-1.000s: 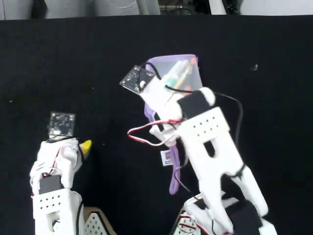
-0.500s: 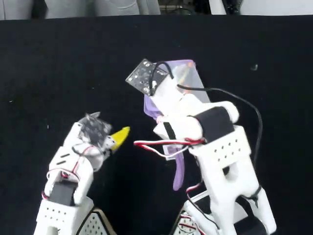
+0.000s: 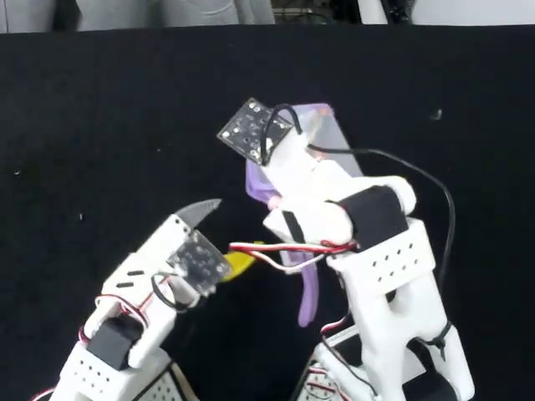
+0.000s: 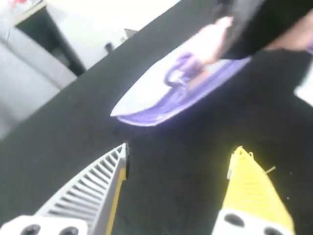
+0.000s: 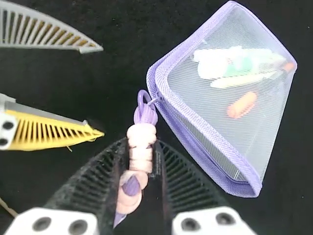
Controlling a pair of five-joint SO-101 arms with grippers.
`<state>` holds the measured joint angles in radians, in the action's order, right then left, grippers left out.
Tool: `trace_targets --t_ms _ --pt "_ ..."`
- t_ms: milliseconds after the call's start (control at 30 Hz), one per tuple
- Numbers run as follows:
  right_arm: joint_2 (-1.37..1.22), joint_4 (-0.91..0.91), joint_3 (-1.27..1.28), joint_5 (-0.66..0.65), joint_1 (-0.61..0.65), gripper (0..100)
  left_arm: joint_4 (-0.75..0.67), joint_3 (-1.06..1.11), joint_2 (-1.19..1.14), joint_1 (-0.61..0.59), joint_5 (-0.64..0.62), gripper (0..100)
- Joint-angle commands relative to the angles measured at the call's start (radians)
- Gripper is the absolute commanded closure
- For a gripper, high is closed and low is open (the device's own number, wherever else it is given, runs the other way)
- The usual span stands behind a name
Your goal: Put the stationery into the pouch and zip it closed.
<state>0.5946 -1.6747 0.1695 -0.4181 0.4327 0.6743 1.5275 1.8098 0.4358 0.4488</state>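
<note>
1. My right claw [image 5: 142, 147] is clamped shut on the beaded zip pull [image 5: 145, 113], with the pink and purple beads pinched between its black fingers.
2. The pull joins the pouch [image 5: 225, 93] at the corner nearest that claw. The purple mesh pouch hangs above the black surface [image 3: 100, 100], partly under the right arm in the high view.
3. The stationery [image 5: 234, 63] is inside the pouch. Through the mesh I see pale pens and an orange piece, all toward the side away from the pull.
4. My left claw [image 3: 227, 230] is spread wide and holds nothing, with one grey finger and one yellow.
5. In the right wrist view the yellow tip sits just beside the pull, not touching it. The grey tip is farther out, level with the pouch's corner.
6. In the high view the yellow tip sits close to the right arm's red and white wires [image 3: 267, 251], so room is tight there.
7. From the left wrist view, a strip of black surface separates both fingertips from the pouch's bound purple edge.
8. The pouch is well apart from the surface's far edge, and the black surface stretches wide on either side of the arms.
9. A purple strap [image 3: 308, 296] trails from under the right arm toward its base.
</note>
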Motion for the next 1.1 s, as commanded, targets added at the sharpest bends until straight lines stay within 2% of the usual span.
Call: trace_targets --t_ms 0,167,267,400,733,867,1000,1067 --pt "0.041 -0.006 -0.085 0.008 0.02 98.7 -0.084 -0.033 0.008 0.022 0.066 68" --pt "0.041 -0.008 -0.087 0.012 0.02 98.7 -0.198 0.019 0.006 0.024 0.072 68" --pt "0.041 -0.017 -0.09 0.012 0.02 98.7 -0.238 0.033 0.006 0.027 0.078 72" --pt "0.041 -0.026 -0.091 0.012 0.02 98.7 -0.321 0.081 0.006 0.031 0.173 76" --pt "0.039 -0.02 -0.097 0.014 0.02 98.7 -0.345 0.085 -0.011 0.033 0.181 76" --pt "0.035 -0.023 -0.124 0.021 0.02 98.7 -0.345 0.007 -0.146 0.03 0.175 76" --pt "0.035 -0.021 -0.128 0.04 0.02 98.7 -0.336 -0.173 -0.399 0.027 0.083 76" --pt "0.035 -0.023 -0.128 0.041 0.02 98.7 -0.336 -0.249 -0.526 0.035 0.077 76"
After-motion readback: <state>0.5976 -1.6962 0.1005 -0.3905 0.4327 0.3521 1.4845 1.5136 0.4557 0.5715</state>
